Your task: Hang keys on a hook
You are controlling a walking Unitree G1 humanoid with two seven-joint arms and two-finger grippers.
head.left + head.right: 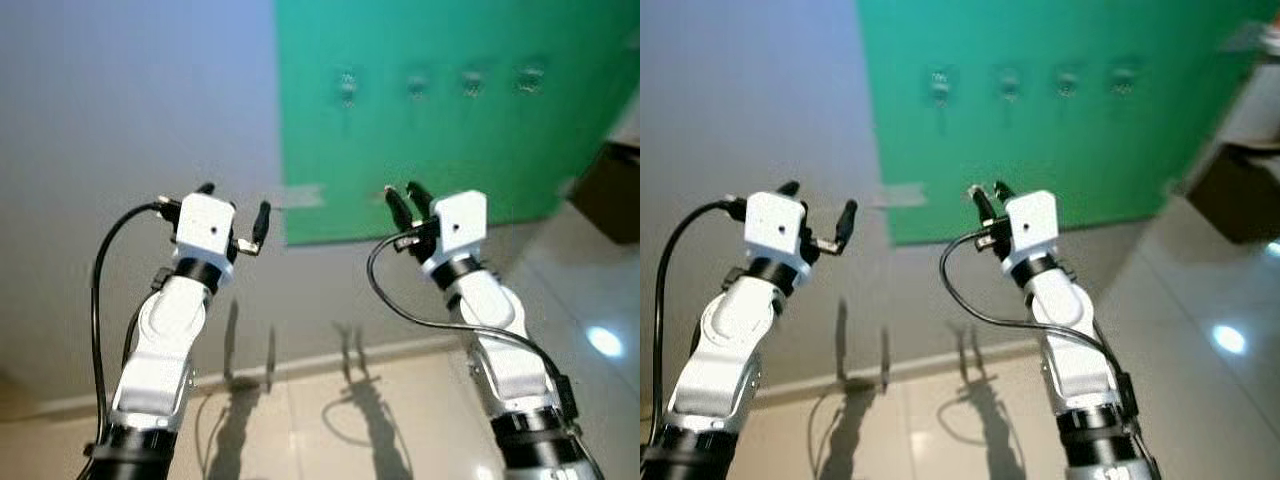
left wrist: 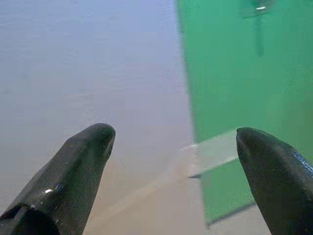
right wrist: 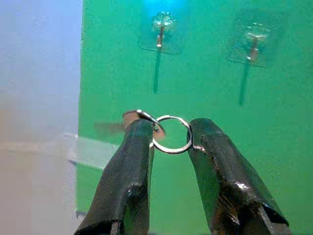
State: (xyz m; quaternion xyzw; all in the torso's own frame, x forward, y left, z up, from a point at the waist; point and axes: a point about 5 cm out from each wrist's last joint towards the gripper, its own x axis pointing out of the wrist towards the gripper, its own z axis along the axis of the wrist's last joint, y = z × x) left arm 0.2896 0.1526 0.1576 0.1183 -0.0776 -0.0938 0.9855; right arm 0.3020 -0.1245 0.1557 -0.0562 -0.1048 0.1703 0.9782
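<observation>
The right hand (image 3: 168,134) is gripping a key ring (image 3: 171,134) between its fingertips, with a key (image 3: 133,116) showing behind one finger; it is pointing up at the green board (image 1: 450,130), below the row of hooks (image 3: 161,27). The left hand (image 1: 232,212) is raised beside it with fingers spread wide and holding nothing, facing the grey wall (image 1: 130,110) by the board's edge. Both arms are casting shadows on the floor (image 1: 330,420)
</observation>
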